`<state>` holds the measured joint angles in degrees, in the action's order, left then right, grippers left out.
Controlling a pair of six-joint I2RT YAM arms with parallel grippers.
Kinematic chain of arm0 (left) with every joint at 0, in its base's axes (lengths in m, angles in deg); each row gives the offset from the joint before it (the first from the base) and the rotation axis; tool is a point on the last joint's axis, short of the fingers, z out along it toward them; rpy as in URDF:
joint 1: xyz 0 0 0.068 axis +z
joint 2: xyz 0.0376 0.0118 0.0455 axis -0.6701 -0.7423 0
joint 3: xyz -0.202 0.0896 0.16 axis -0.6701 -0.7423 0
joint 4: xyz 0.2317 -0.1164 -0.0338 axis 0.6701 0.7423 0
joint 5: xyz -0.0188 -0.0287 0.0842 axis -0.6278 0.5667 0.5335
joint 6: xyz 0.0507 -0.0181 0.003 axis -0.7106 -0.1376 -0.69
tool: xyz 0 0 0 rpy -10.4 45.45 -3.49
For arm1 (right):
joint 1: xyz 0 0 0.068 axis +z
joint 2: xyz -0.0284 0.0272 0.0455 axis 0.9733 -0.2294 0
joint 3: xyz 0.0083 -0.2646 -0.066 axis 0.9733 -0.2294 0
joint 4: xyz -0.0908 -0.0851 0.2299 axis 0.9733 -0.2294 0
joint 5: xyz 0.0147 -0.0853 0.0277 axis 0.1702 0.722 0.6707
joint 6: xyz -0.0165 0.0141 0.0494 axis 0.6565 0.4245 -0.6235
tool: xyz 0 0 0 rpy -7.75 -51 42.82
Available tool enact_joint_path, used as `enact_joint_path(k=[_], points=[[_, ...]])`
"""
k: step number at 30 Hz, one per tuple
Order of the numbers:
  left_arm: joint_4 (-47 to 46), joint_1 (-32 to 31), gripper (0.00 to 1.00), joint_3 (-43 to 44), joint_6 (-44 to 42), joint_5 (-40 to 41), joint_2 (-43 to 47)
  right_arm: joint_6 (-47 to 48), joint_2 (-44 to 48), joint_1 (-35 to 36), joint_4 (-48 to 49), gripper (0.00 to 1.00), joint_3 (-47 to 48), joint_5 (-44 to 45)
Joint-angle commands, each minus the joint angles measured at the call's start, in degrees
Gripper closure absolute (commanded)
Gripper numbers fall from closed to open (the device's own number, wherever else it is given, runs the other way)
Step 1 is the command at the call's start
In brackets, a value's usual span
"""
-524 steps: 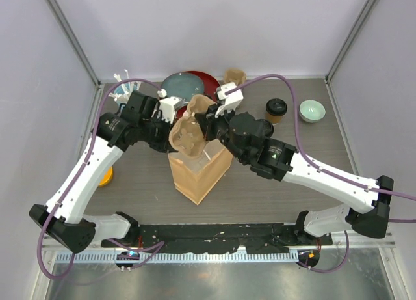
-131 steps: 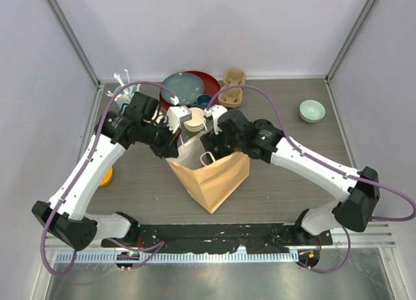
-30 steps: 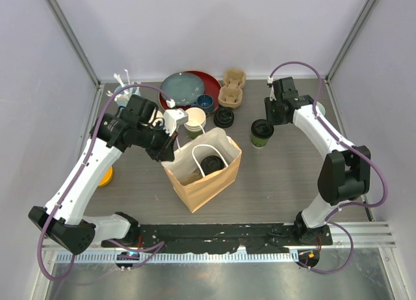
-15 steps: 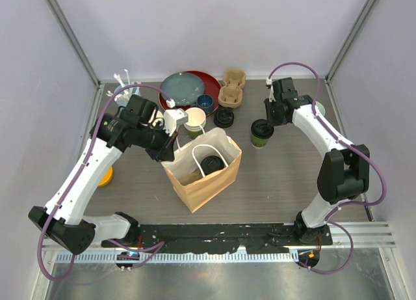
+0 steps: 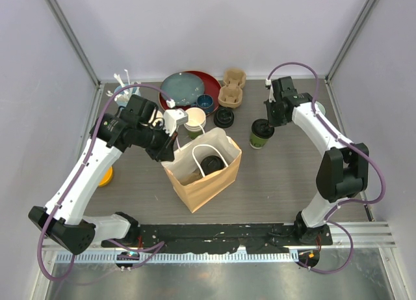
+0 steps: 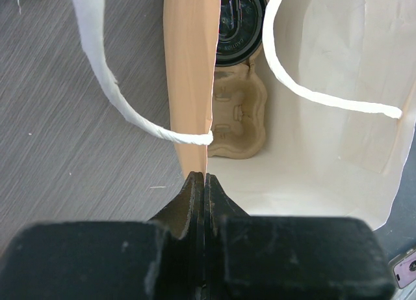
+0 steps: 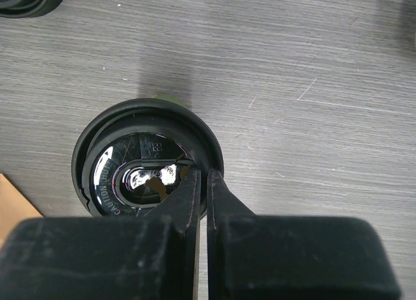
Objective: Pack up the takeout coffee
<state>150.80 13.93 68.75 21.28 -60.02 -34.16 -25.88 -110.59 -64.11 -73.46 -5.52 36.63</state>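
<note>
Two grips at once. Holds the bag (image 5: 208,189) open with the left gripper (image 6: 205,177), jaws pressed together on the paper wall edge, nothing else in them. Pinches, with the right gripper (image 7: 202,174), the lid (image 7: 140,163) of the green cup (image 5: 258,142) at its rim, jaws nearly touching, rim between them as far as visible. Green cup upright on the table (image 5: 279,176), right of the bag, apart from it. Shows a bagged cup (image 5: 210,163) seated in the carrier (image 6: 239,118) at the bag's bottom, with the pocket beside it free.

Step in hand, probably: lift the green cup and lower it into that free pocket. Lift straight up and slowly; a rim-only pinch is likely weak and could pop the lid or tilt the cup. Clear the bag's top edge and white handles (image 6: 325,102) before descending. Aim for the empty pocket, not the bagged cup's lid. Hold the left pinch steady to hold the mouth wide.

Materials:
- **Table:** grey wood-grain, matte, faint scratches.
- **Bag:** brown kraft outside, white inside, thin, creased, floppy walls, twisted paper handles.
- **Carrier:** moulded pulp, beige, rough, rounded pockets.
- **Green cup:** paper, round, green-sided.
- **Lid:** glossy black plastic, round, raised rim, embossed text, oval recess at centre.
- **Spare lid** (image 5: 224,118)**:** same look, loose on the table left of the green cup.
</note>
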Motion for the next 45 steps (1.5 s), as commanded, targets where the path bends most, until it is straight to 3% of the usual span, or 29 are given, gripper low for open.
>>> enact_joint_path(k=[1,4,12,14,27,33,37,44,45], points=[[1.1,-0.2,1.0,1.4,-0.5,-0.1,1.1,-0.7,5.2,-0.1,-2.7,0.99,5.4,1.7],[1.2,-0.2,0.99,2.1,-0.5,0.2,1.0,-1.5,9.2,-0.1,-4.6,0.99,8.5,1.7],[0.8,-0.2,0.76,2.7,0.1,-0.3,1.2,-3.6,15.8,2.8,-13.1,0.99,19.9,2.0],[0.8,-0.2,0.74,3.3,0.1,-0.1,1.7,-3.9,17.0,5.4,-14.2,0.99,22.2,4.1],[1.0,-0.2,0.6,4.2,-0.4,3.9,4.3,-5.5,7.8,36.7,-27.3,0.99,46.4,6.4],[0.1,-0.2,0.63,1.6,0.2,4.2,4.3,-5.2,3.5,45.1,-28.5,0.99,52.4,5.0],[-0.9,-0.2,0.71,0.4,0.6,2.5,4.2,-5.6,2.8,47.1,-28.6,0.99,53.3,4.9],[-1.1,-0.2,1.0,0.0,0.5,1.4,4.3,-7.8,6.6,47.1,-26.9,0.99,53.9,17.7],[-1.1,-0.2,1.0,0.0,0.3,1.1,4.3,-7.7,7.2,47.0,-25.8,0.99,53.9,22.2]])
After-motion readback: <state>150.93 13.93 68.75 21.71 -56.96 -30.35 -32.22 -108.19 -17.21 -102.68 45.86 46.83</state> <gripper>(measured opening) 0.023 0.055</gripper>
